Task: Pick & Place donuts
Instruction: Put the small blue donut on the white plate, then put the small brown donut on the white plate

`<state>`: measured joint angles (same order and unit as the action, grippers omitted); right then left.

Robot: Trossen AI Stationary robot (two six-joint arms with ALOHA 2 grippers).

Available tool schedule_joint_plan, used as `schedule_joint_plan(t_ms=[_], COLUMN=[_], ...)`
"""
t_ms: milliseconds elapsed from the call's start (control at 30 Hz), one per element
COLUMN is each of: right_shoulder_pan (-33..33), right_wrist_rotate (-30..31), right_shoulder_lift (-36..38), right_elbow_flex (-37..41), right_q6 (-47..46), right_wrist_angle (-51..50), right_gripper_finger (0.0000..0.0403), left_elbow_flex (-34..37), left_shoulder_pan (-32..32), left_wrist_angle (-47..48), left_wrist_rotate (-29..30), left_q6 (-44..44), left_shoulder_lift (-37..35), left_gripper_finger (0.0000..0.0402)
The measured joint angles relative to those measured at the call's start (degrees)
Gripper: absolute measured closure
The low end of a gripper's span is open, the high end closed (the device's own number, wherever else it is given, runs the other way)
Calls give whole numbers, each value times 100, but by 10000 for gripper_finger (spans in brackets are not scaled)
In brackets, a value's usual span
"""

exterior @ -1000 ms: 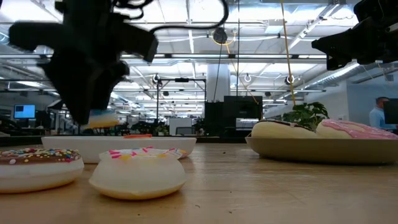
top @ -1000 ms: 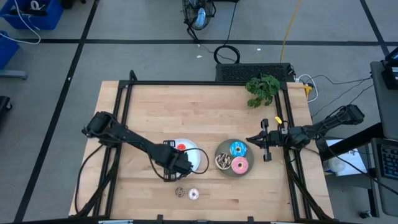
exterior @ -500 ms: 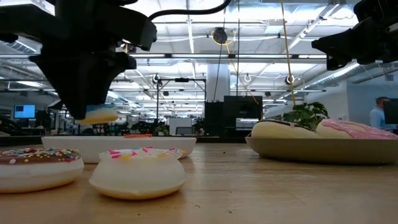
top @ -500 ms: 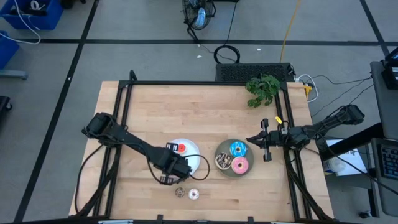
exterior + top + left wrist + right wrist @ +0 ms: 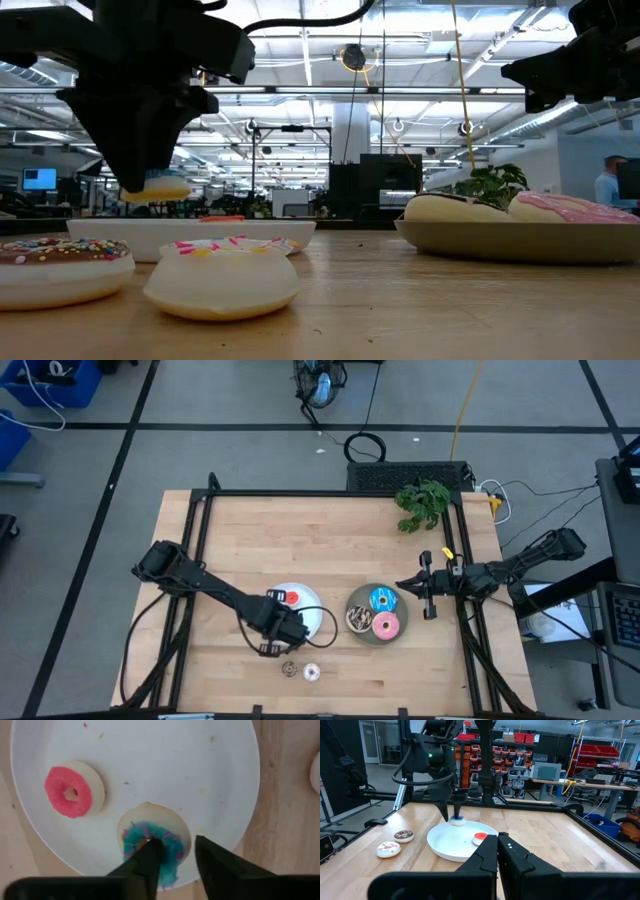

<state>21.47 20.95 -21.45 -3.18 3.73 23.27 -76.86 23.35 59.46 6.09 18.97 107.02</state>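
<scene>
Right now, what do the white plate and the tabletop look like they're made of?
White plate: likely glossy plastic or glazed ceramic; smooth, evenly white, with a soft sheen and a thin raised rim. Tabletop: wood, apparently butcher-block; pale strips with visible grain lines, matte finish.

The pale wood worktop sits in a black frame on a grey floor crossed by dark lines, with a green plant at its two o'clock corner, a black mat just beyond at one o'clock and blue bins far off at ten o'clock. Across the worktop the hall shows bright ceiling strip lights, a central pillar, what seem to be distant monitors, and a person at three o'clock. Red storage bins on racks stand beyond.
</scene>
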Motion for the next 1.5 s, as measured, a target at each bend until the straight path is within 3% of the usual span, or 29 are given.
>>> schedule_joint_plan(t_ms=[233,467,900,1233,1500], right_shoulder_pan=[0,0,-2,0,-1], right_wrist_rotate=[0,0,0,0,0], right_shoulder_lift=[0,0,0,-1,0], right_elbow_flex=[0,0,0,1,0], right_q6=[4,0,0,13,0], right_wrist_angle=[2,0,2,2,3], right_gripper_finger=[403,403,403,403,403], left_elbow_flex=[0,2,-147,-1136,-2196], left_shoulder_pan=[0,-9,17,400,898], left_wrist_angle=[-149,-369,181,1466,1386], left_wrist_rotate=[-43,-7,-72,481,691], left_q6=[25,-10,97,105,24], left_shoulder_lift=[0,0,4,4,4], left_gripper_finger=[188,174,240,389,390])
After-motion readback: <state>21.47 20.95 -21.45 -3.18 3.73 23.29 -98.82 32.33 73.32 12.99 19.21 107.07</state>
